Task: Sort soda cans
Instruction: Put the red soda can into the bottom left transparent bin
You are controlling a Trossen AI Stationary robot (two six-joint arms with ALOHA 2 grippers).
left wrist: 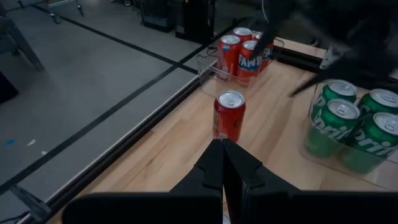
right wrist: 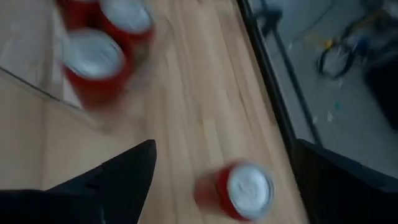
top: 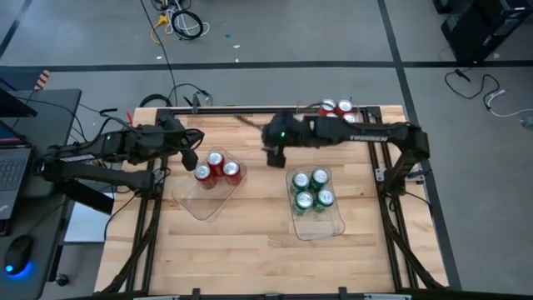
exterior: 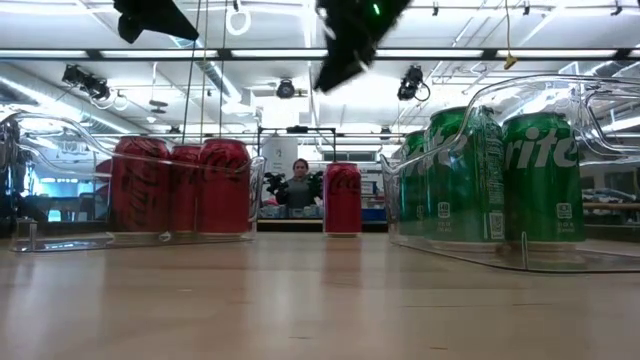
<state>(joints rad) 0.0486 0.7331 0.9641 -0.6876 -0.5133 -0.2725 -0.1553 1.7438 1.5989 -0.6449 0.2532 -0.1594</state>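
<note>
Three red cans (top: 216, 166) stand in the clear left bin (top: 193, 202). Four green cans (top: 311, 190) stand in the clear right bin (top: 321, 227). More red cans (top: 336, 107) stand at the far right. One red can (left wrist: 228, 115) stands alone on the wood near the far edge, and it also shows in the low view (exterior: 342, 198). In the high view my right arm hides it. My right gripper (right wrist: 227, 162) is open above this lone can (right wrist: 239, 190) and clear of it. My left gripper (left wrist: 222, 155) is shut and empty beside the left bin (top: 193, 155).
The black frame rail (top: 250, 109) runs along the table's far edge. A small clear bin (left wrist: 208, 65) holds the far-right red cans. Bare wood (top: 250, 250) lies toward the near edge. A person (exterior: 299, 182) sits in the room beyond the table.
</note>
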